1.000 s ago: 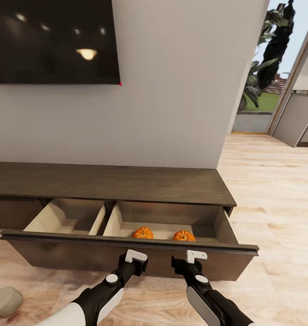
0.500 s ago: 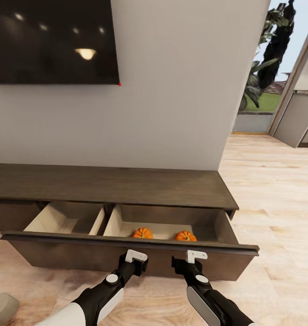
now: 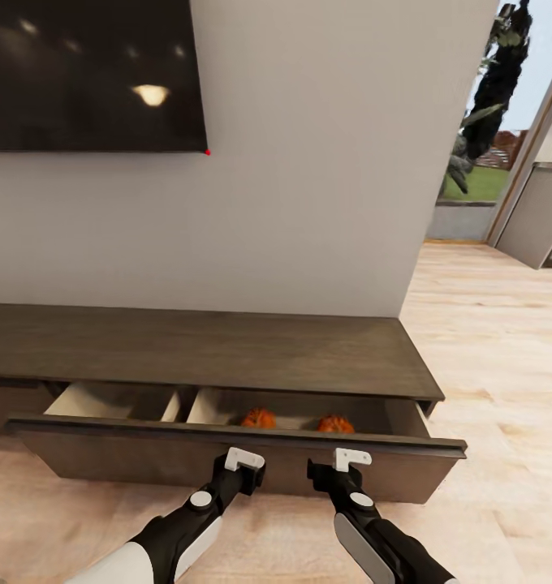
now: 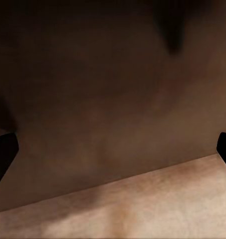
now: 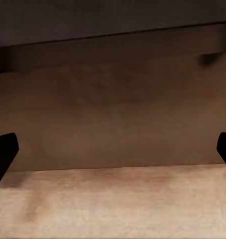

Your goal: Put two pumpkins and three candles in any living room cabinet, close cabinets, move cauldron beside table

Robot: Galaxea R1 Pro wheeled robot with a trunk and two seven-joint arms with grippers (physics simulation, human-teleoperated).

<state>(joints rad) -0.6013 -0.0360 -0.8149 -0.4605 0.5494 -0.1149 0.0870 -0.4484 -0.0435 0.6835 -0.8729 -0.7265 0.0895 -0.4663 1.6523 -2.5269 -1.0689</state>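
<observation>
The long dark wood cabinet [image 3: 227,345] stands under the wall TV, its drawer front [image 3: 187,458] pulled out a short way. Two orange pumpkins [image 3: 259,418] [image 3: 335,424] lie in the right compartment, half hidden behind the front panel. My left gripper [image 3: 244,467] and right gripper [image 3: 342,465] are side by side right at the drawer front, both open with nothing between the fingers. The drawer front [image 4: 108,99] [image 5: 113,114] fills the wrist views, with dark fingertips [image 4: 3,154] [image 5: 3,154] at the far sides. Candles, cauldron and table are out of view.
A black TV [image 3: 89,73] hangs on the grey wall above the cabinet. Light wood plank floor [image 3: 495,349] stretches to the right toward glass doors [image 3: 479,146] and a grey unit [image 3: 544,219].
The drawer has slid further in, so less of its pale inside shows. The view moved closer to the cabinet, and the beige candle on the floor at lower left left the picture.
</observation>
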